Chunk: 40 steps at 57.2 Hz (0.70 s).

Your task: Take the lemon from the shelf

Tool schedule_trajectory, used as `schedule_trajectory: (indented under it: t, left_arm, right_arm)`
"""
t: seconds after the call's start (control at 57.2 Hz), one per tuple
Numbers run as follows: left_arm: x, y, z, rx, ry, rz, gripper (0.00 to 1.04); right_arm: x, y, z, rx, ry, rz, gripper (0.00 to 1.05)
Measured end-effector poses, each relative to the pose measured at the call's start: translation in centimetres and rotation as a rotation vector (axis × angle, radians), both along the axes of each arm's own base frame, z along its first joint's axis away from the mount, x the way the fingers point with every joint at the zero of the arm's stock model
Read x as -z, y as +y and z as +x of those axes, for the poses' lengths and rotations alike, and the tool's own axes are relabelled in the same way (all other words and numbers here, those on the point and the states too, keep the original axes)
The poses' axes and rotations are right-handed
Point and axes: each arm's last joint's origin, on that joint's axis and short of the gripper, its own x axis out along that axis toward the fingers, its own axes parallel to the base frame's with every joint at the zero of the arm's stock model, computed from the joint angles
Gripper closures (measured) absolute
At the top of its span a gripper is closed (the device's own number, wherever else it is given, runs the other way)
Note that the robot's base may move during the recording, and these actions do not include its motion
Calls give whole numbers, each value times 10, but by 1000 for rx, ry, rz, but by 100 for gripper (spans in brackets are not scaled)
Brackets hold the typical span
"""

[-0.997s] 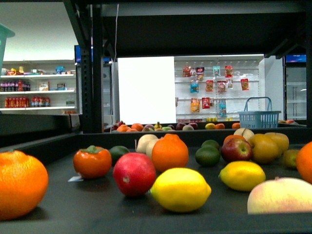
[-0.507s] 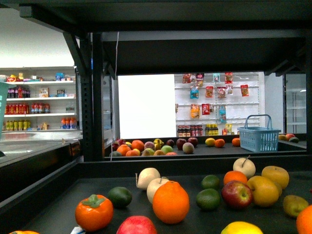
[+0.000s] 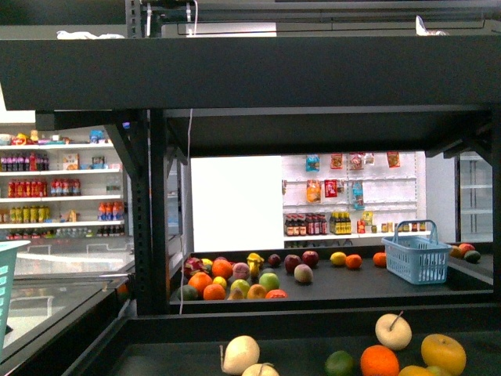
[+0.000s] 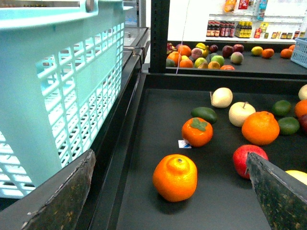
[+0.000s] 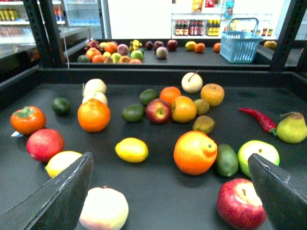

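Two lemons lie on the shelf's black tray [image 5: 158,191] in the right wrist view. One lemon [image 5: 132,149] sits in the open, ahead of my right gripper [image 5: 169,155], which is open and holds nothing. The other lemon [image 5: 62,162] is partly hidden behind one of its fingers [image 5: 62,196]. My left gripper [image 4: 170,154] is also open, over the tray's end, with an orange [image 4: 175,176] lying between its fingers. A yellow edge, perhaps a lemon [image 4: 298,176], shows beside one finger. In the front view the shelf [image 3: 313,325] shows, but no gripper.
A teal basket [image 4: 62,86] stands close beside the left gripper, outside the tray. Near the right gripper lie a pale peach [image 5: 103,210], a red apple [image 5: 240,206] and a big orange [image 5: 195,152]. An upper tier [image 3: 250,70] hangs overhead. A blue basket [image 3: 415,252] sits on the far rack.
The front view has risen: the tray of fruit has slid down the frame, the near lemons have dropped out of it, and the upper tier has come into sight.
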Motion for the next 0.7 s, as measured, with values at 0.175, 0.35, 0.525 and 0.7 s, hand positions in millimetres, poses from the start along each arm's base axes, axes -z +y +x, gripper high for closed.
schedule_trajectory:
  t: [0.175, 0.35, 0.525, 0.7]
  left_arm:
    - [0, 0, 0, -1, 0, 0, 8]
    - [0, 0, 0, -1, 0, 0, 8]
    - [0, 0, 0, -1, 0, 0, 8]
    - [0, 0, 0, -1, 0, 0, 8]
  right_arm:
    - [0, 0, 0, -2, 0, 0, 7]
    - [0, 0, 0, -1, 0, 0, 7]
    - [0, 0, 0, -2, 0, 0, 7]
    - [0, 0, 0, -1, 0, 0, 7]
